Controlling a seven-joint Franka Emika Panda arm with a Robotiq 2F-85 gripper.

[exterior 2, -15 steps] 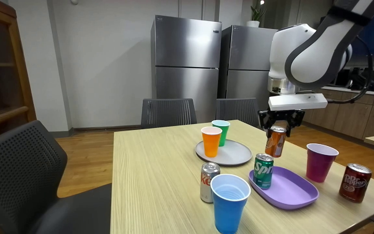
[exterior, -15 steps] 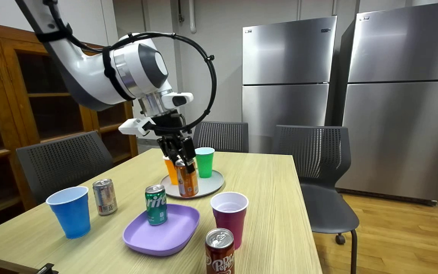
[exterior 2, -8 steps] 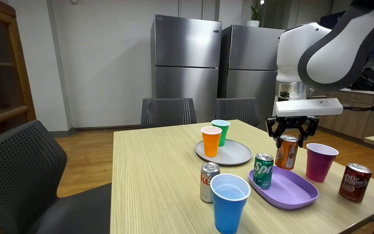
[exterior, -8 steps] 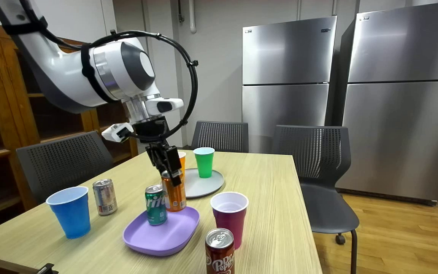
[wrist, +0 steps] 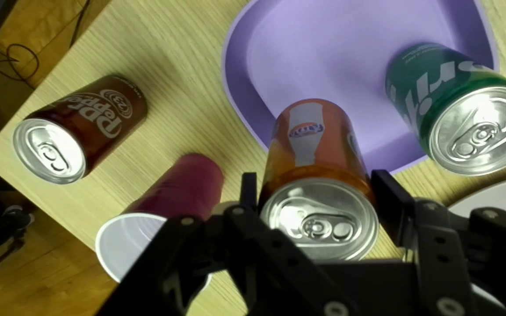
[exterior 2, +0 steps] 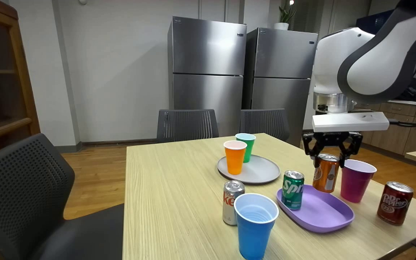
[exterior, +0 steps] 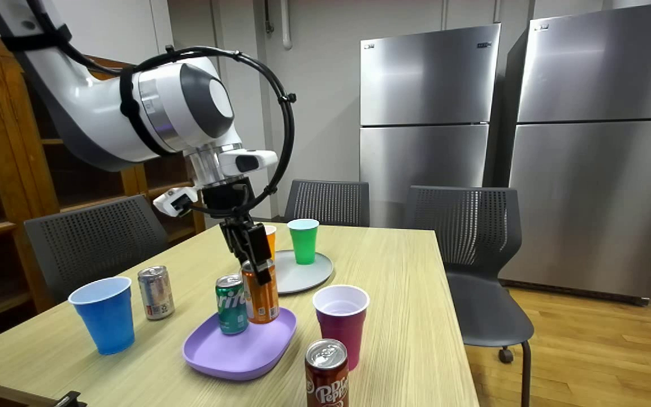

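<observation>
Pincer [wrist: 316,188] part-spread, gripping orng can [wrist: 316,156]; grn can [wrist: 457,107] on tray [wrist: 323,57], maroon cup [wrist: 187,186] nr.

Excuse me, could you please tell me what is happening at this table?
A robot arm holds an orange can in its gripper, near the edge of the purple tray; whether the can touches the tray, I cannot tell. A green Sprite can stands on that tray. The maroon cup and the Dr Pepper can stand on the table.

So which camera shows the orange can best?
The wrist view: the orange can looks biggest there, shiny top facing us. Both exterior views show it smaller, mostly its side, the claw gripping its top.
</observation>
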